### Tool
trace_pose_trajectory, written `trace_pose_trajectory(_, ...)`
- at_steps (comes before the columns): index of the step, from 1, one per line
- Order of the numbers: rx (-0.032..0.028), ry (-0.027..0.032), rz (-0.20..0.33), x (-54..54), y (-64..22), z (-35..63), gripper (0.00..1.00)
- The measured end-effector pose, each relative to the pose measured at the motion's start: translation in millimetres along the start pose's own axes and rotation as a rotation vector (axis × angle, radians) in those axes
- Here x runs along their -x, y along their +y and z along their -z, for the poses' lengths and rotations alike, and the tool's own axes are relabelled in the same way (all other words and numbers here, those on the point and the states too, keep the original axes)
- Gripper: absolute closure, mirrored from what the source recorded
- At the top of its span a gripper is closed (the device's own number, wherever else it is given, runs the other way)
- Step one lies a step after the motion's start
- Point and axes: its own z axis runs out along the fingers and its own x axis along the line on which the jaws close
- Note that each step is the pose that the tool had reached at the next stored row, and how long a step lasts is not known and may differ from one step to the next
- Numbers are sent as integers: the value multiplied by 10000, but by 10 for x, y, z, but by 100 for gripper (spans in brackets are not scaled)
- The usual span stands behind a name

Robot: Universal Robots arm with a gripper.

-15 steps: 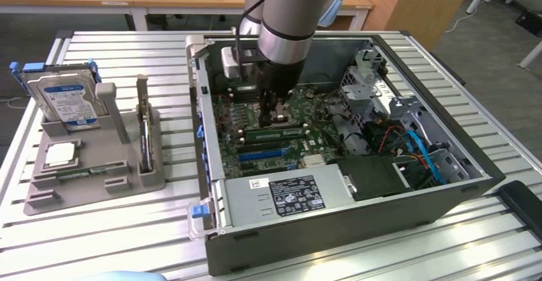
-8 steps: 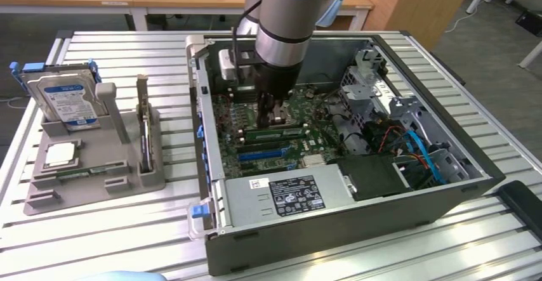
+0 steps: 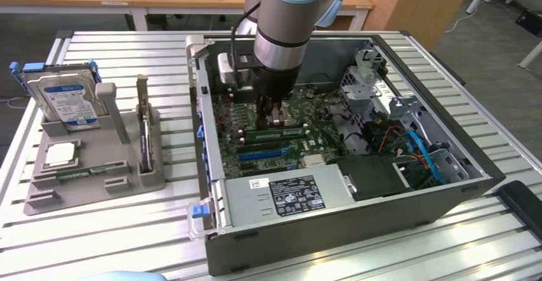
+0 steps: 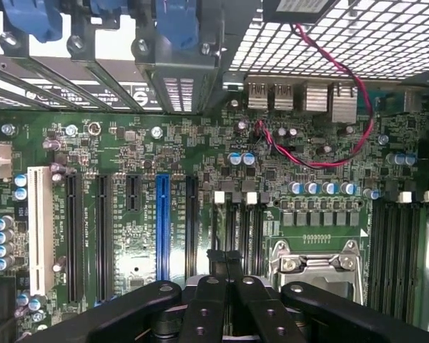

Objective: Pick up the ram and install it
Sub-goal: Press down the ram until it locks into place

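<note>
Inside the open computer case [image 3: 339, 230], the ram [image 3: 275, 130] lies lengthwise on the motherboard [image 3: 254, 148] as a thin green strip, roughly at the middle of the board. A black slot runs parallel just beside it. The gripper [image 3: 271, 121] stands straight above the ram with its fingers pressed together, tips down at the strip's upper edge. Whether they pinch the stick or only touch it cannot be told.

In the wrist view the dark fingers [image 4: 200, 300] meet at the gripper [image 4: 225, 261], over black memory slots that run away from the camera. A metal CPU socket [image 4: 314, 264] sits just beside those slots and a blue expansion slot [image 4: 163, 225] a little further off.

The case rests on its side on a slatted metal table [image 3: 101, 243], towards the edge at the exterior view's right, with a grey power supply [image 3: 288, 195] along its near wall.

Near the table's edge at the exterior view's left, apart from the case, stands a grey holder [image 3: 93, 189]. It carries another ram stick [image 3: 85, 172] lying flat, a square silver CPU chip [image 3: 59, 155] and an upright blue-labelled hard drive [image 3: 68, 100].
</note>
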Motion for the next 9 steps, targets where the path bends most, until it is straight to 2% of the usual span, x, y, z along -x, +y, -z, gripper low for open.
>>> trace_pose_trajectory(9,0,0,1,-6,9,-78,90)
